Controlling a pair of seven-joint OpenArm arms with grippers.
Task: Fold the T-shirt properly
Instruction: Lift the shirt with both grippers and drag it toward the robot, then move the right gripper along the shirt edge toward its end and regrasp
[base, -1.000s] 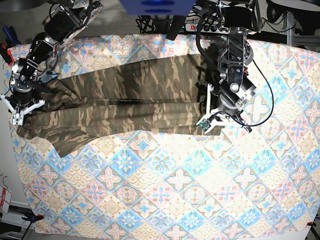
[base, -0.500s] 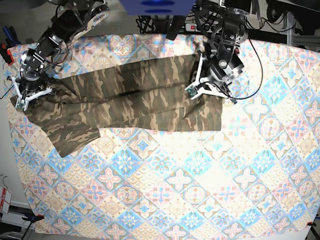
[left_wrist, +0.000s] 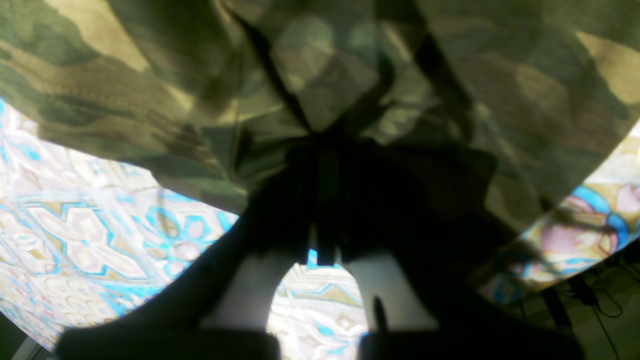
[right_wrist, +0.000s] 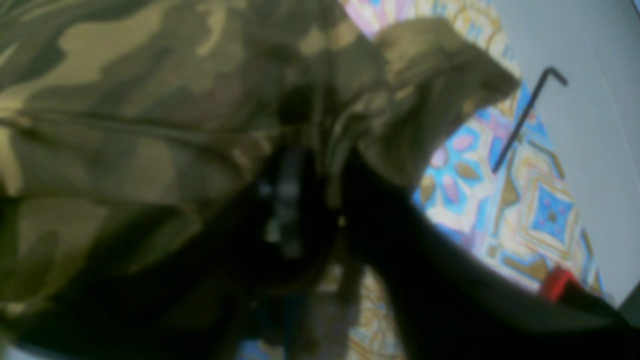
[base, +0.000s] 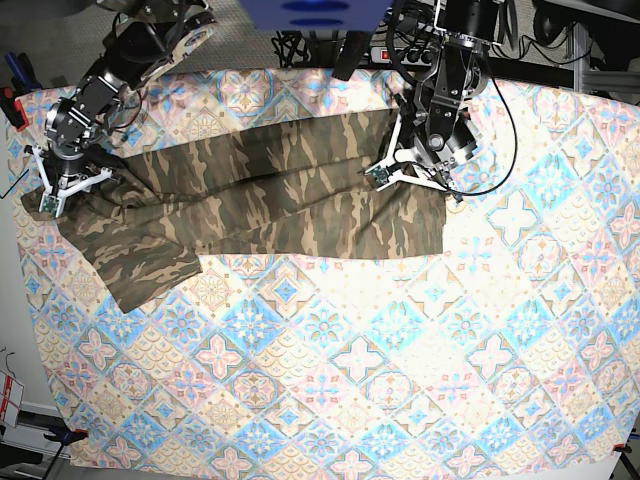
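Note:
The camouflage T-shirt (base: 270, 190) lies as a long band across the far part of the table, with one flap spreading toward the front left. My left gripper (base: 413, 180) rests on the shirt's right end. In the left wrist view this gripper (left_wrist: 325, 145) is shut on a bunched pinch of the T-shirt (left_wrist: 150, 75). My right gripper (base: 60, 190) is at the shirt's left end. The right wrist view is blurred. There the right gripper (right_wrist: 325, 185) has its dark fingers a little apart, with a fold of the T-shirt (right_wrist: 125, 100) between them.
A blue, pink and cream tile-patterned cloth (base: 350, 380) covers the table. A black hex key (right_wrist: 525, 120) lies at the cloth's left edge, and a red part (right_wrist: 557, 285) sits nearby. Cables and a power strip (base: 400, 50) crowd the far edge behind the arms.
My left gripper has carried the shirt's right end from nearer the front toward the back. The right gripper also shifted back a little, and the left flap has spread out.

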